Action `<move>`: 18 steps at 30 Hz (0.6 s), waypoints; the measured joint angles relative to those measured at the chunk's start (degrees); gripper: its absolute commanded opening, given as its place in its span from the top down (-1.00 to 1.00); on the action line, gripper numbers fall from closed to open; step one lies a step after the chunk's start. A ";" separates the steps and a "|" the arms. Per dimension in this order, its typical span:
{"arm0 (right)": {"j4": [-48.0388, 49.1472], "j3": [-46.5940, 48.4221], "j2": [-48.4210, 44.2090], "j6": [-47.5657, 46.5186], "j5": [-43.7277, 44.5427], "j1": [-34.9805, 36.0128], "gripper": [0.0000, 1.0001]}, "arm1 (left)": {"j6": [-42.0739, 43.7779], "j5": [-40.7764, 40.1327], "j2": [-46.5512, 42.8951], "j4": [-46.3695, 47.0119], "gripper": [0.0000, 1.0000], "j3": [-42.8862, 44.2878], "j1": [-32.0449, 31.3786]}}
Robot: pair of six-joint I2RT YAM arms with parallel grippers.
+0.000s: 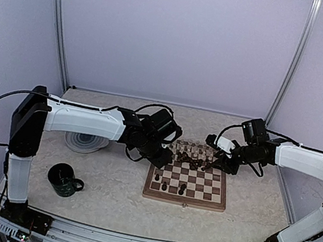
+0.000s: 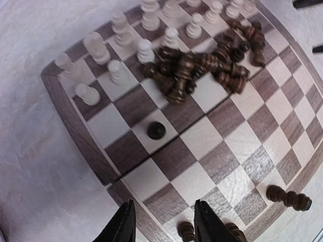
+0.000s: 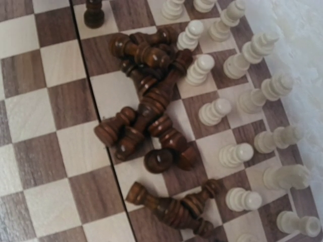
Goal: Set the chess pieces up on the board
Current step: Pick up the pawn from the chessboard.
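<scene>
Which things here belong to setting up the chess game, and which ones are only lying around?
For the job: chessboard, dark chess pieces, cream chess pieces.
Just lying about: dark green mug, grey swirl-patterned plate.

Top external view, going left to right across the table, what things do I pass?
dark green mug → left pincer → heap of dark chess pieces → right pincer. The plate overlaps the mug, and the board spans both pincers, so I left them out.
</scene>
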 measured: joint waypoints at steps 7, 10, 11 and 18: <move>-0.02 0.00 0.00 -0.02 0.15 0.00 0.14 | 0.74 1.62 3.21 1.86 0.21 6.25 4.46; 0.00 0.00 0.00 -0.09 0.37 0.02 0.14 | 1.31 2.89 5.84 2.56 0.30 8.52 4.59; -0.02 0.00 0.00 -0.11 0.44 0.02 0.14 | 1.40 3.15 6.62 2.56 0.31 9.09 4.59; 0.00 0.00 0.00 -0.20 0.96 0.02 0.14 | 2.01 4.17 11.85 2.05 0.41 12.70 4.87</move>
